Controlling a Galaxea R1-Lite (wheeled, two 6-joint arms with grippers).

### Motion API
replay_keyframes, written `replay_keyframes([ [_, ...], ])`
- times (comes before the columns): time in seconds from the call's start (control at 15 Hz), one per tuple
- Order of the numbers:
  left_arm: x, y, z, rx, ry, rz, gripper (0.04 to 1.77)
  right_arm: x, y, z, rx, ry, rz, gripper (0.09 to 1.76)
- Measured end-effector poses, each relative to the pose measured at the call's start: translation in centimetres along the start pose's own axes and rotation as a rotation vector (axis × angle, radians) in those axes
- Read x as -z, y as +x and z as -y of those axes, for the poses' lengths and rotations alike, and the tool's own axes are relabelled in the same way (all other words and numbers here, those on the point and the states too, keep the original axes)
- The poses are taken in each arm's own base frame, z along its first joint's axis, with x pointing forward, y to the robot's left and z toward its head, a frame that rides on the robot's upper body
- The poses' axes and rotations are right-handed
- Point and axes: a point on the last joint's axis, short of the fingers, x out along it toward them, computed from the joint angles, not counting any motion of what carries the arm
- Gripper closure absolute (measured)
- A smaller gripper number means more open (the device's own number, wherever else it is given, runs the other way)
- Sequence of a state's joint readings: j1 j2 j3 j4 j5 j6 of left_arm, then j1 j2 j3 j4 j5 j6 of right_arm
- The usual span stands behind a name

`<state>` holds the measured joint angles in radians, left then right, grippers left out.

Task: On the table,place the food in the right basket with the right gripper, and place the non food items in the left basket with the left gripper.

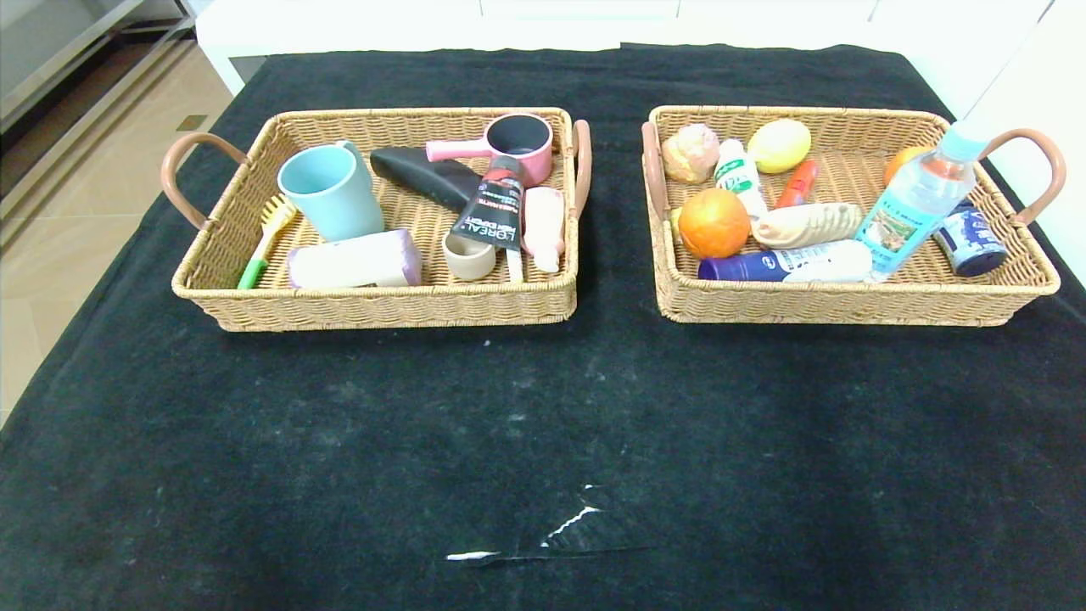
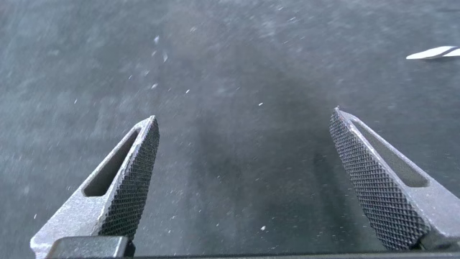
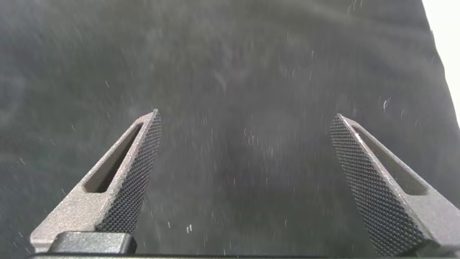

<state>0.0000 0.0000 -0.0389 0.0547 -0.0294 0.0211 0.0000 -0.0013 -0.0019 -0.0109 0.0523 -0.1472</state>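
Two rectangular woven wicker baskets on black cloth.

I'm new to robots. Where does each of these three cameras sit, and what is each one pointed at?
Head view: on the robot's head, facing forward and down at the left basket and right basket on the black cloth; none of its body shows.
Left wrist view: on the left arm, facing the cloth past the open left end effector.
Right wrist view: likewise, past the open right end effector.
Shared: all three see the black cloth; both wrist views show only it.
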Motion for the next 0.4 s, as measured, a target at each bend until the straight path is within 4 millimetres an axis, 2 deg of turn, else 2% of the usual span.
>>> replay_keyframes([
  [0.4,0.65,0.21,-0.05,-0.027,-0.014,-0.018,0.09,0.14,0.01,0.05,0.027,0.108,-0.013,0.14],
])
